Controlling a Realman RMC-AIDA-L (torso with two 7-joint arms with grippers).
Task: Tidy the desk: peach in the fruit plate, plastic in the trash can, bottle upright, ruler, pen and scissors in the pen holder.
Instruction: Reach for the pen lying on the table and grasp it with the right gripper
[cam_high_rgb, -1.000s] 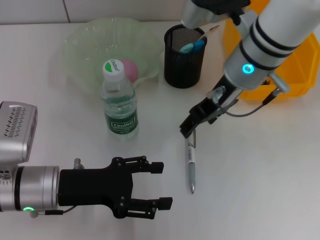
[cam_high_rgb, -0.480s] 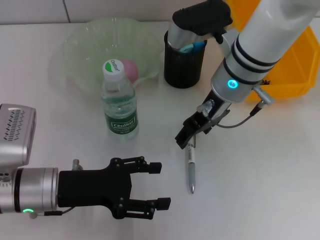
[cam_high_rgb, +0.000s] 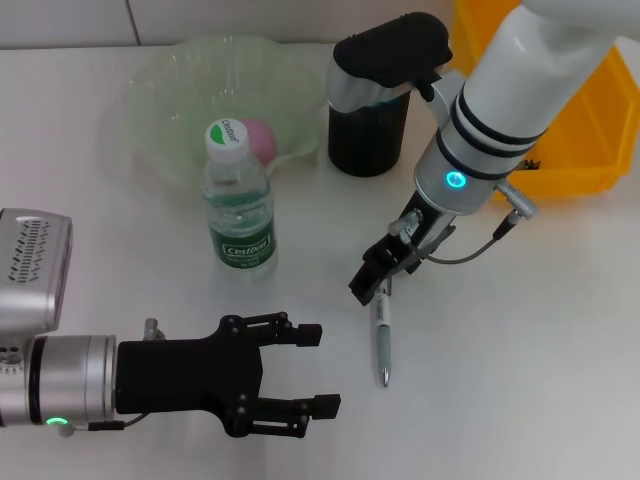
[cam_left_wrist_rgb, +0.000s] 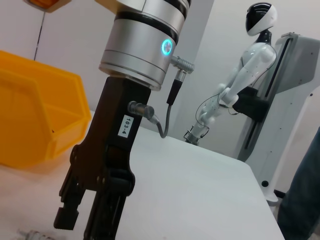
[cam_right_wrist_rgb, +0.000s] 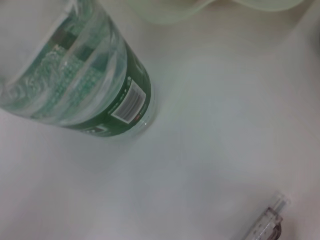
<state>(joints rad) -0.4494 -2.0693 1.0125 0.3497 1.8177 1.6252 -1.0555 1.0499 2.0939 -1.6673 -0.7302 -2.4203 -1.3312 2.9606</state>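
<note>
In the head view, the right gripper (cam_high_rgb: 371, 283) reaches diagonally down from the upper right to centre frame, its narrow fingers just above the upper end of the pen (cam_high_rgb: 382, 335) lying on the white table (cam_high_rgb: 520, 340); whether they grip it cannot be told. The left gripper (cam_high_rgb: 312, 370) lies level at lower left, fingers spread apart and empty. The water bottle (cam_high_rgb: 238, 205) stands upright left of centre, before the green fruit plate (cam_high_rgb: 185, 85) holding the peach (cam_high_rgb: 262, 137). The black pen holder (cam_high_rgb: 367, 125) sits upper centre, the yellow bin (cam_high_rgb: 575, 130) upper right.

In the left wrist view, the right gripper (cam_left_wrist_rgb: 82, 225) hangs vertically at left.

In the right wrist view, the bottle (cam_right_wrist_rgb: 85, 85) fills the upper left and the pen's button end shows lower right.
</note>
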